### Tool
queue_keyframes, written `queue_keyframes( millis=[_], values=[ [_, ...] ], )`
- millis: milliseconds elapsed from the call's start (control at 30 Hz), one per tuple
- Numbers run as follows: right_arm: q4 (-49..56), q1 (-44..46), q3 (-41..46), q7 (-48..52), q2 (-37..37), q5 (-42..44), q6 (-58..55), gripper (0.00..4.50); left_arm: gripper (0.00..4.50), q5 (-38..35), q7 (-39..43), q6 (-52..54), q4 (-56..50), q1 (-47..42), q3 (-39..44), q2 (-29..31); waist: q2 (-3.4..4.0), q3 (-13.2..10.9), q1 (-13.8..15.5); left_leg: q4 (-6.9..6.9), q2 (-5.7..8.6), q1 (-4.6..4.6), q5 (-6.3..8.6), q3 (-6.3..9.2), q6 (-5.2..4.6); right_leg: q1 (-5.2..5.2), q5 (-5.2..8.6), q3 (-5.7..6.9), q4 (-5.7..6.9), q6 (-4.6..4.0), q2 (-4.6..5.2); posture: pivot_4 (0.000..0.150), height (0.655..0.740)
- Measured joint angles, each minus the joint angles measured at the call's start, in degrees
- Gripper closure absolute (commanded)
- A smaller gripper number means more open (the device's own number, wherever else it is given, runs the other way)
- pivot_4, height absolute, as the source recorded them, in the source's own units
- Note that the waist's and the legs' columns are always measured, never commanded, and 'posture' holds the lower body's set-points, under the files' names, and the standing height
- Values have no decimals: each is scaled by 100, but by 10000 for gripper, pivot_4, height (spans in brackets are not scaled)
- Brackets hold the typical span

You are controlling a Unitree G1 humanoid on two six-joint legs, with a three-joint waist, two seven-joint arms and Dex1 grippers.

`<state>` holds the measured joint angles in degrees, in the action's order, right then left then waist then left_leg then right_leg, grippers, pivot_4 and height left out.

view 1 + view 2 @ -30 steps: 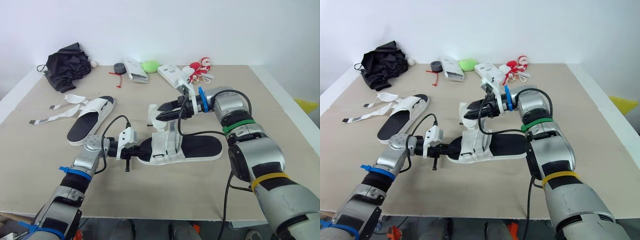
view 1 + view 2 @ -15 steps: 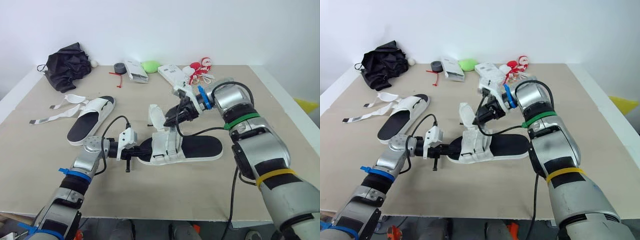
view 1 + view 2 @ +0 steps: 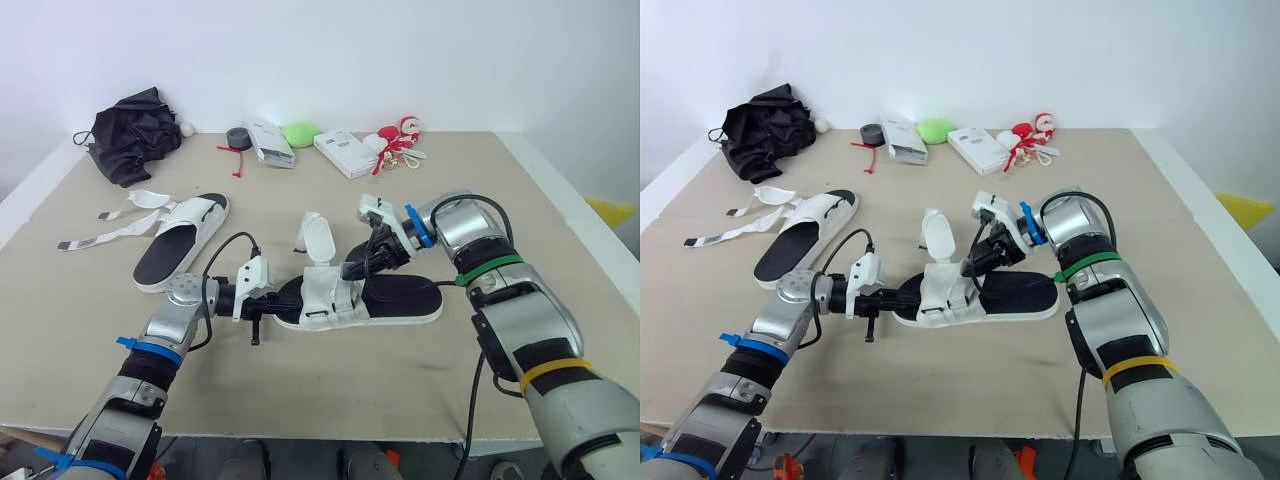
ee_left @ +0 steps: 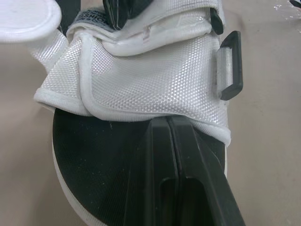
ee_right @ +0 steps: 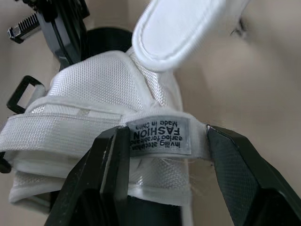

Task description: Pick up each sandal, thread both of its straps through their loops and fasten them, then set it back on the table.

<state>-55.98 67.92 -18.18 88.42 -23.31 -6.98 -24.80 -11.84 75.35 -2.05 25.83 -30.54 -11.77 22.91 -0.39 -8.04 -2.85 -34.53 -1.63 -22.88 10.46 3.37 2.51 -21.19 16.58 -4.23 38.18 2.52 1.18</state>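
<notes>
Near sandal [image 3: 400, 297] lies flat on the table [image 3: 560, 250], centre front, toe toward the robot's left, black footbed up, white mesh upper over the front half. One white strap [image 3: 318, 235] stands up loose from the upper; a second strap [image 5: 61, 129] with a grey label reading FASHION lies across the mesh. Black loop [image 4: 231, 66] sticks out at the side of the upper, nothing through it. Right gripper [image 5: 162, 134] low over the upper, fingers apart, one each side of the label end of that strap, right at its edges; can't tell if they press it. Left gripper [image 4: 171, 120] at the toe end, fingers together, lying flat on the black footbed, tips at the edge of the mesh. Second sandal [image 3: 180, 240] further left on the table, well apart, flat, its two straps [image 3: 110, 225] undone and trailing out sideways. Far edge of table: black cloth bundle [image 3: 135, 130] at the left corner, then grey tape roll [image 3: 238, 134], white packet [image 3: 272, 142], green lump [image 3: 300, 132], white box [image 3: 343, 152], red-and-white toy [image 3: 398, 138].
</notes>
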Motion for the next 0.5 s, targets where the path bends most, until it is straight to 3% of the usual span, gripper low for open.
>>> queue_keyframes(
  millis=[200, 367, 500],
  values=[
    [-3, 26, 3, -36, 20, -1, -48, 16565, 45000, 1, 0, 7, 2, -1, 0, 8, 0, 1, -1, 0, -1, 4, 0, 0, 0, 3, 0, 0, 0, 0, -2, 1500, 7380],
    [-713, 1022, 680, -361, 73, 430, -443, 16565, 45000, 2, 34, 8, 38, -41, -3, 5, 7, -6, -3, 2, -1, 4, 0, -1, 0, 1, -1, 0, 0, -4, -1, 1500, 7380],
    [-832, 1219, 809, -394, 109, 553, -512, 16565, 45000, 2, 32, 8, 43, -42, -5, -2, 7, -6, 0, 2, -1, 3, 0, -1, 0, 1, 0, 0, 0, -3, -1, 1500, 7380]
  ],
)
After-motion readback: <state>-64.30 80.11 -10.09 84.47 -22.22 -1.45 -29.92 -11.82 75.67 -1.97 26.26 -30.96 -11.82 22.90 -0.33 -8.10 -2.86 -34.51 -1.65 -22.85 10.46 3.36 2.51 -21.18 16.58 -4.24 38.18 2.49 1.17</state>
